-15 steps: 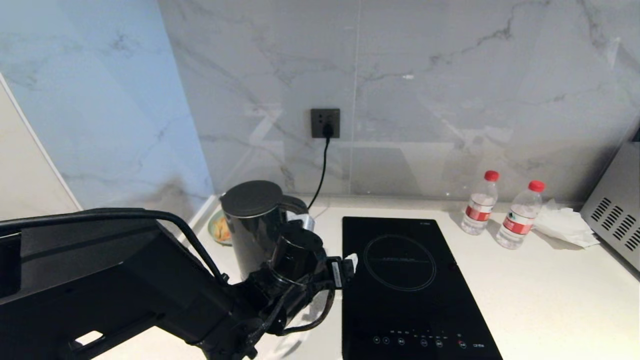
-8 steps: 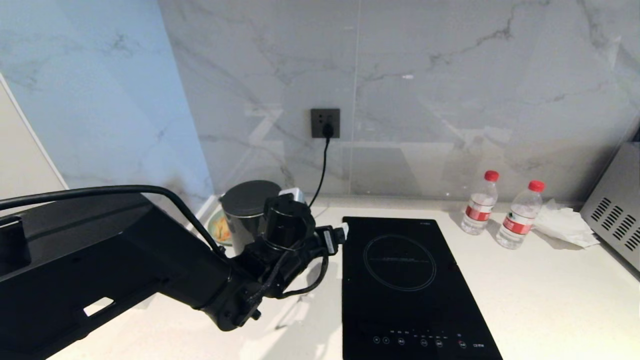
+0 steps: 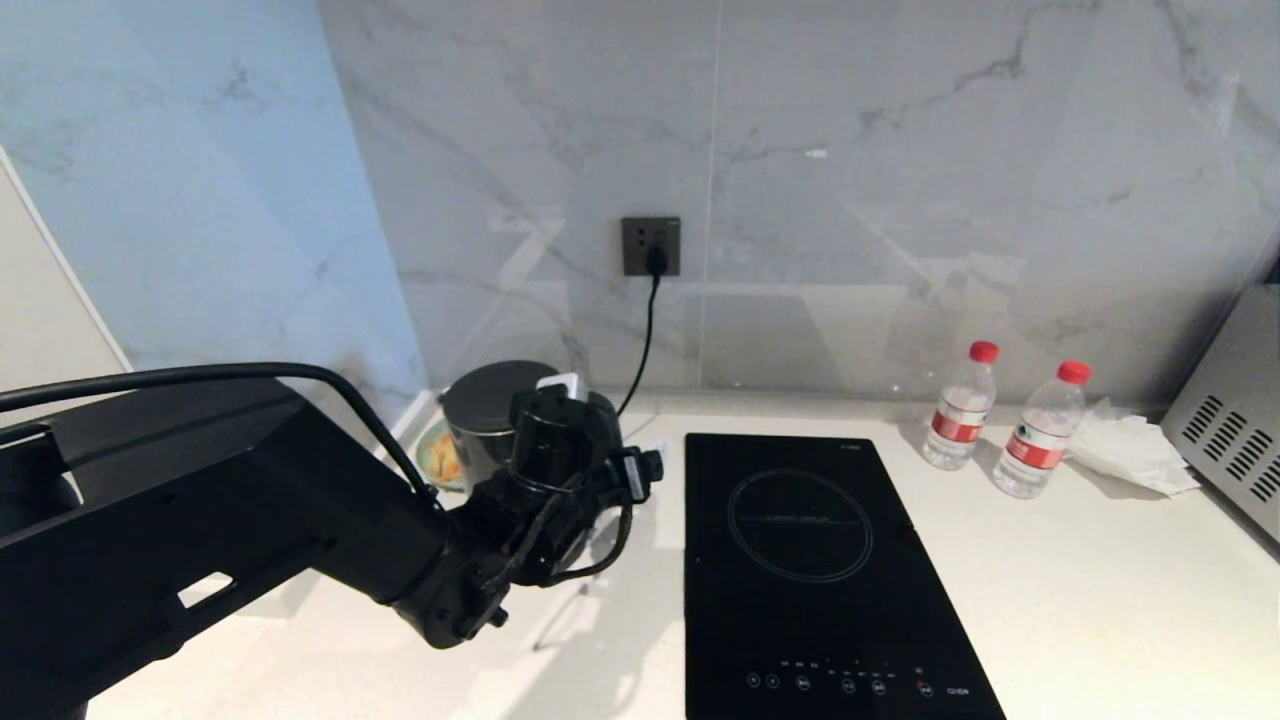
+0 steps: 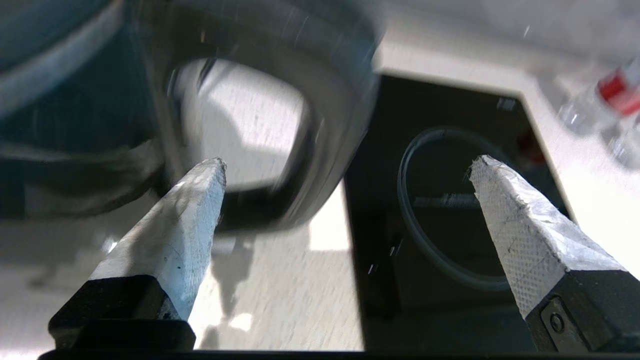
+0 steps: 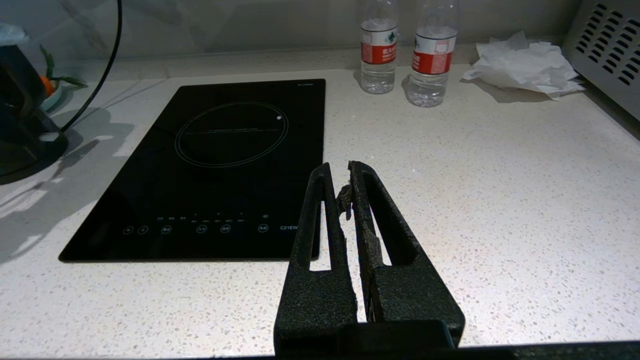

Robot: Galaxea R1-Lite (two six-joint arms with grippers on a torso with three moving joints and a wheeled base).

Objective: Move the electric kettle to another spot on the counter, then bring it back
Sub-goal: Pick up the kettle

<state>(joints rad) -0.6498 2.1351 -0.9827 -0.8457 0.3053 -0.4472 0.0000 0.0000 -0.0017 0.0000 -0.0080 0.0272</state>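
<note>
The electric kettle (image 3: 488, 410), glossy black with a flat round lid, stands at the back left of the counter (image 3: 1100, 600); my left arm hides most of it. My left gripper (image 3: 600, 425) is at its handle side and open. In the left wrist view the black loop handle (image 4: 330, 115) fills the space ahead of the left gripper (image 4: 347, 167). One white-padded fingertip (image 4: 212, 175) stands before the loop's opening, and the other fingertip (image 4: 482, 170) is over the hob; neither presses the handle. My right gripper (image 5: 340, 170) hangs shut over the counter by the hob's front corner.
A black glass hob (image 3: 800, 560) lies right of the kettle. Two red-capped water bottles (image 3: 960, 405), a crumpled tissue (image 3: 1130, 445) and a vented metal appliance (image 3: 1230, 430) stand at the back right. A cord (image 3: 645, 330) runs from the wall socket. A small dish (image 3: 440, 455) sits behind the kettle.
My left arm has swung back and to the left, bringing the open gripper up to the kettle's handle. The kettle has not moved.
</note>
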